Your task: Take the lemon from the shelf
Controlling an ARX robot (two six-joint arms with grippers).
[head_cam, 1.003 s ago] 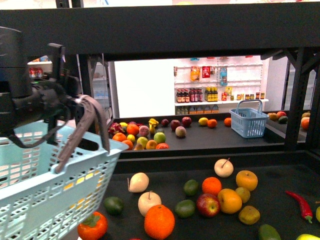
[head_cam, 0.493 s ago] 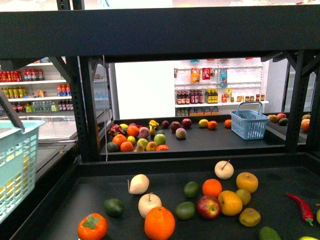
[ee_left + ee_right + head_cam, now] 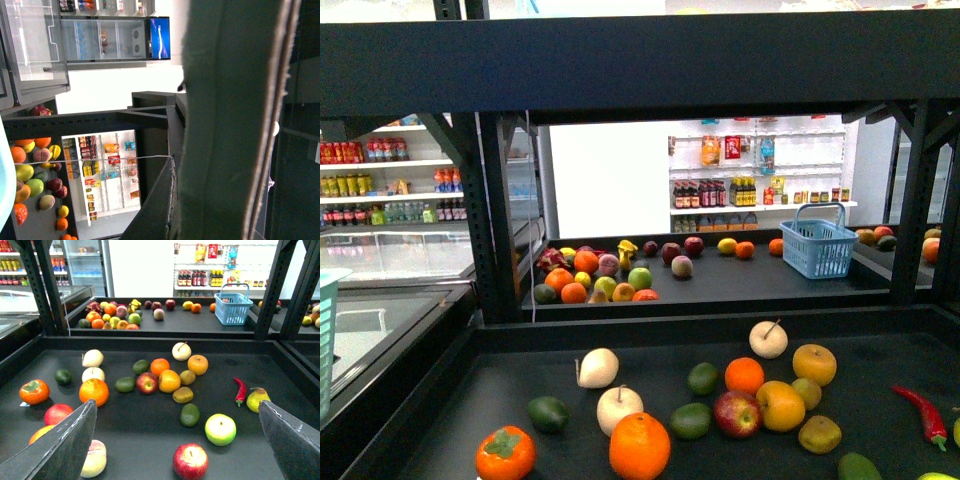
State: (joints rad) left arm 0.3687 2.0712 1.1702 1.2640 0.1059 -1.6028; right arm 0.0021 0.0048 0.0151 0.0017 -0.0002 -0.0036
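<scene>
The shelf is a black tiered stand; its near tray [image 3: 620, 345] holds scattered fruit and also shows in the right wrist view [image 3: 220, 365]. A yellow fruit that may be the lemon [image 3: 727, 244] lies on the far tray, also seen from the right wrist [image 3: 187, 305]. My right gripper [image 3: 176, 405] is open and empty, low over the near tray's front, above a red apple [image 3: 190, 461] and a green apple [image 3: 220, 429]. My left gripper is shut on the dark basket handle [image 3: 225, 125], which fills its view and hides the jaws. The teal basket's edge [image 3: 326, 330] shows at far left.
A blue basket [image 3: 817, 240] stands on the far tray. An orange [image 3: 640, 445], a persimmon [image 3: 505, 452] and a red chilli [image 3: 923, 410] lie on the near tray. Black uprights [image 3: 500, 220] flank it and a top beam [image 3: 640, 60] spans overhead. Bottle shelves stand behind.
The teal basket and my left arm have swung left, almost out of the front view; only the basket's edge remains. The fruit has not moved.
</scene>
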